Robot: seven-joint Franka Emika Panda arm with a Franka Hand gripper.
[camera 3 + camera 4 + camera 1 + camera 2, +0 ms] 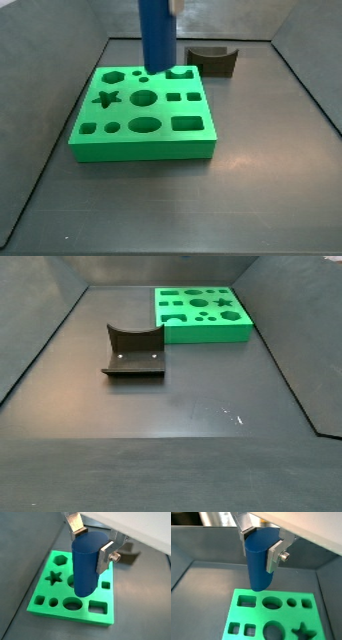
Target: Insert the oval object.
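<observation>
The tool (93,543) gripped the oval object (87,564), its silver fingers (276,554) pressed to the peg's sides. In both wrist views the peg hung upright above the green block (73,592). The fixture (134,351) stood on the tabletop (187,406), apart from the block.

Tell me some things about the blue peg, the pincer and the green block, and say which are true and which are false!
1. The pincer is gripping the blue peg. True.
2. The blue peg is lying flat on the floor. False: it hangs upright over the green block.
3. The green block has a star-shaped hole. True.
4. The dark fixture sits on top of the green block. False: it stands on the floor, apart from it.
5. The peg is already in its hole. False: it is above the block.
</observation>
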